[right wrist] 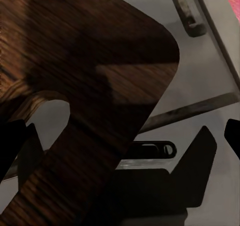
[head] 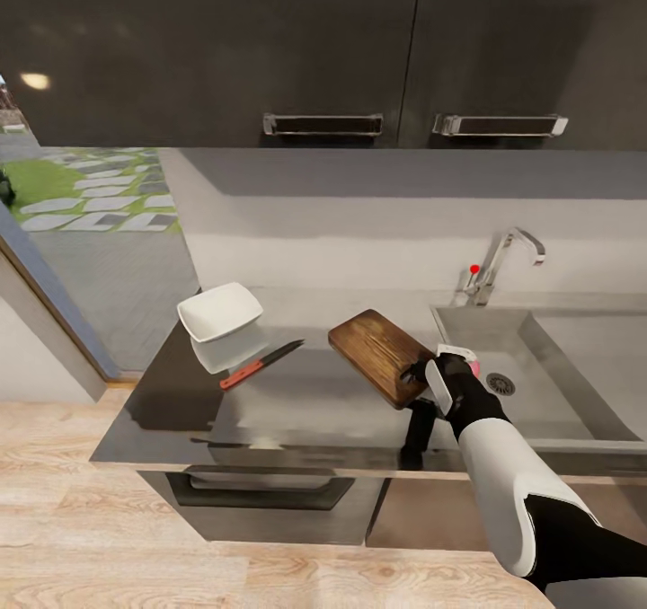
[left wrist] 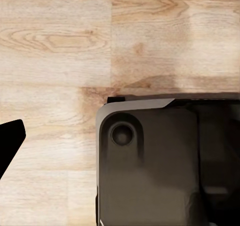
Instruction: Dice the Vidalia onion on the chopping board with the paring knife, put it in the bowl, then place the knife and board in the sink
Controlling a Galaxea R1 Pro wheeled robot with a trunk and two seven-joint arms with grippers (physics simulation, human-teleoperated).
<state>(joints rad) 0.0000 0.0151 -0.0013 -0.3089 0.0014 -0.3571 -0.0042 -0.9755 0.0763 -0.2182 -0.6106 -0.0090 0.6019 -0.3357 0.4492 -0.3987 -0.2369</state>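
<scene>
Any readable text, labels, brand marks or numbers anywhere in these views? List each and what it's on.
None: the chopping board, paring knife, bowl, sink, faucet and upper cabinets carry no lettering, and neither does the right end effector.

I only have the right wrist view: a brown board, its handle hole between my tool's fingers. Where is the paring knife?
Observer: The paring knife lies on the countertop, on the side of the chopping board away from the sink, not touching the board.
Operator: And the bowl?
Observer: The bowl sits just beyond the knife's red handle, near the countertop's left end.
Operator: How close am I to the sink?
Observer: Your right tool is at the basin's left rim, at the board's near end.
</scene>
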